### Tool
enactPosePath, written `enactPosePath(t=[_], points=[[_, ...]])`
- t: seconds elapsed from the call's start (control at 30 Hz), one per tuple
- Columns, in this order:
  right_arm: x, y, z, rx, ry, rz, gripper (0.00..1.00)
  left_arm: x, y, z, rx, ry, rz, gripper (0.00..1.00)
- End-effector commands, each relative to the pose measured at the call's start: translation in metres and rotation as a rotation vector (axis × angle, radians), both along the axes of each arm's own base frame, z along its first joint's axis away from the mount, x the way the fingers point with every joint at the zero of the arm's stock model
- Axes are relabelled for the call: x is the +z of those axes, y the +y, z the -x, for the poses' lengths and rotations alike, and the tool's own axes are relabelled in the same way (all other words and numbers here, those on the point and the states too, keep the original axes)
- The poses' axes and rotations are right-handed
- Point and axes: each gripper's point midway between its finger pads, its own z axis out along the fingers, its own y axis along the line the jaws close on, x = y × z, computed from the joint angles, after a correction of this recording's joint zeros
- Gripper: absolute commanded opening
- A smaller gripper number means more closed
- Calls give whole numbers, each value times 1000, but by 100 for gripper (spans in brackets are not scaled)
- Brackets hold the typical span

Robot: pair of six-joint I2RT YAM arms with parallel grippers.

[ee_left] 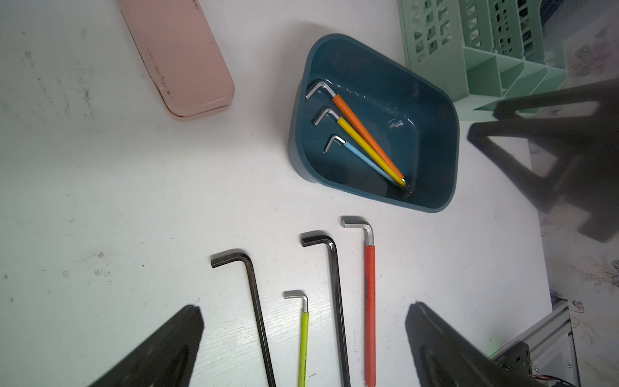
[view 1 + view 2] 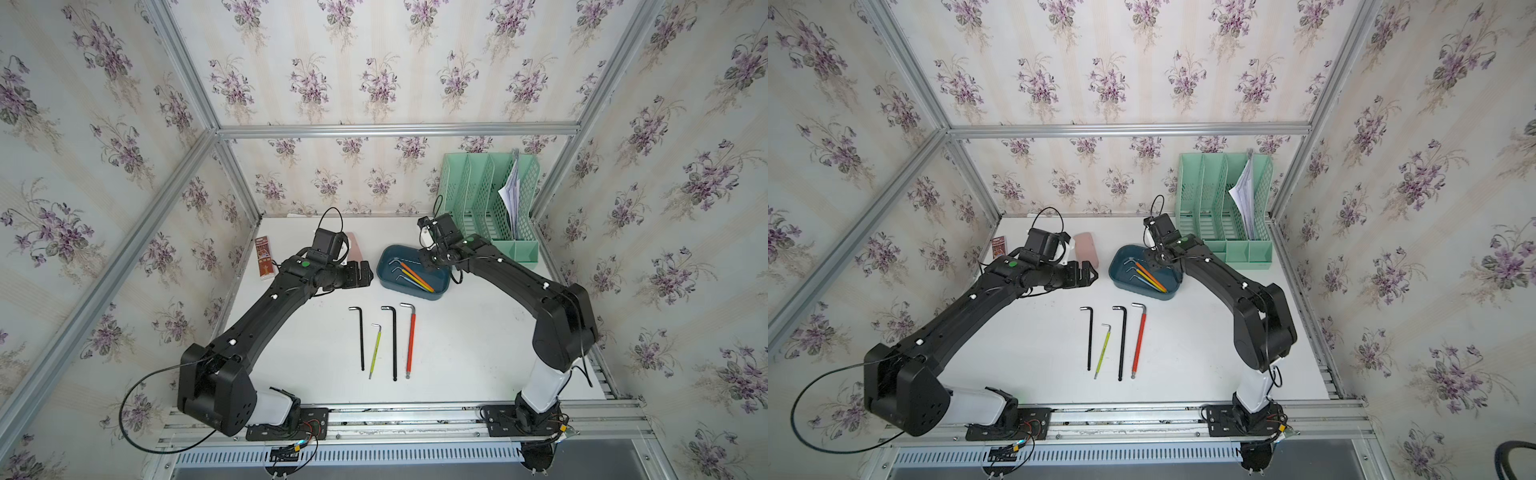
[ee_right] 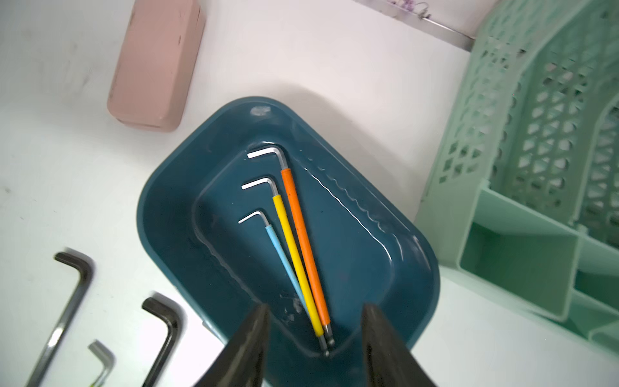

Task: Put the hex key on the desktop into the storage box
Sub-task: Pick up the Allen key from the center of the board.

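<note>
- Hex key (image 2: 411, 343) with the red sleeve looks stiff, light and slick; pinch it on the sleeve.
- Your right gripper (image 3: 315, 308) hangs released over the storage box (image 1: 435, 140); left gripper (image 1: 304, 306) is released too.

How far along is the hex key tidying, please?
Done: the orange key, yellow key and blue key lie in the storage box. In hand: nothing; the right gripper hovers open above the box, the left gripper open too. Left: black keys, green key and red key on the desktop.
</note>
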Motion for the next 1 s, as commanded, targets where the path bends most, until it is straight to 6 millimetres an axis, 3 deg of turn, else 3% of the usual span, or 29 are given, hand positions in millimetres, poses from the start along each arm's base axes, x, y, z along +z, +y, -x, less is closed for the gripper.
enactPosePath(t=[0.0,0.17,0.3,0.47,0.5,0.53,0.57,0.77,0.97], points=[[3,-12,24,-156,92,-106,50,-12,-7,-4,-53,47,-10,99],[-15,-11,77,-197,204,-267,54,-31,-20,-22,-112,116,-28,99],[-40,-12,119,-229,262,-274,58,-43,-26,-38,-135,142,-50,99],[-67,-12,156,-285,284,-195,63,-50,-26,-53,-128,137,-57,99],[-71,-10,161,-291,284,-170,65,-50,-25,-54,-126,137,-54,99],[-78,-10,165,-302,288,-136,75,-51,-24,-54,-121,144,-52,99],[-84,-8,169,-309,294,-110,77,-49,-23,-54,-116,148,-51,99],[-118,19,186,-287,328,-4,79,-21,-30,-55,-135,186,68,99],[-140,35,191,-271,354,45,79,-32,-16,-62,-122,203,30,99]])
